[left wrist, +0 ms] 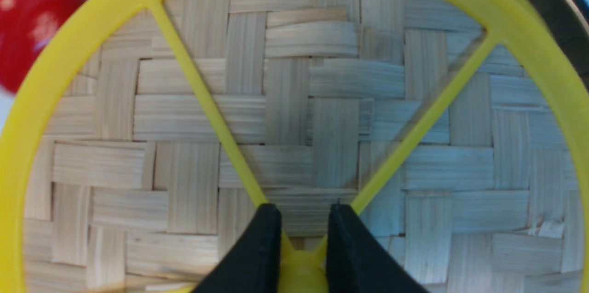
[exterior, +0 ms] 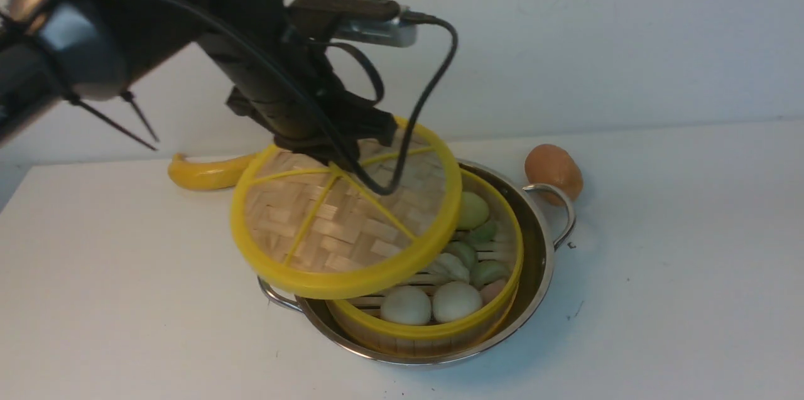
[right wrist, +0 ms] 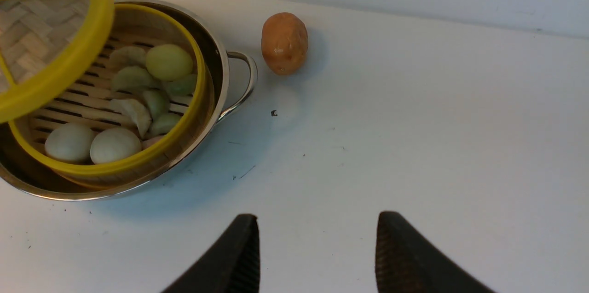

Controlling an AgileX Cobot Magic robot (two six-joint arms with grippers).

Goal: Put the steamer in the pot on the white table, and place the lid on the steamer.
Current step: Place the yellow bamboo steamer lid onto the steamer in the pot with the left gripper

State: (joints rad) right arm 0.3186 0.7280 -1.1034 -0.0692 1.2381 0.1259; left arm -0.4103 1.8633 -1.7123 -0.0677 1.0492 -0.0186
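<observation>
Your left hand [left wrist: 303,210] pinches the lid [exterior: 345,218] by its yellow hub, jaws close together on either side of it. The lid hangs tilted over the pot [exterior: 541,249], its low edge toward you, covering the left part of the steamer [exterior: 433,332]. You cannot tell whether that edge touches the steamer's rim. The steamer sits inside the pot on the tabletop [exterior: 678,299], with pale and green buns [exterior: 456,301] showing in its uncovered part. Your right hand [right wrist: 317,231] hovers over bare tabletop, jaws spread wide and holding nothing, apart from the pot. A potato [exterior: 554,172] lies just beyond the pot's right handle. A banana [exterior: 204,174] lies behind the lid on the left.
</observation>
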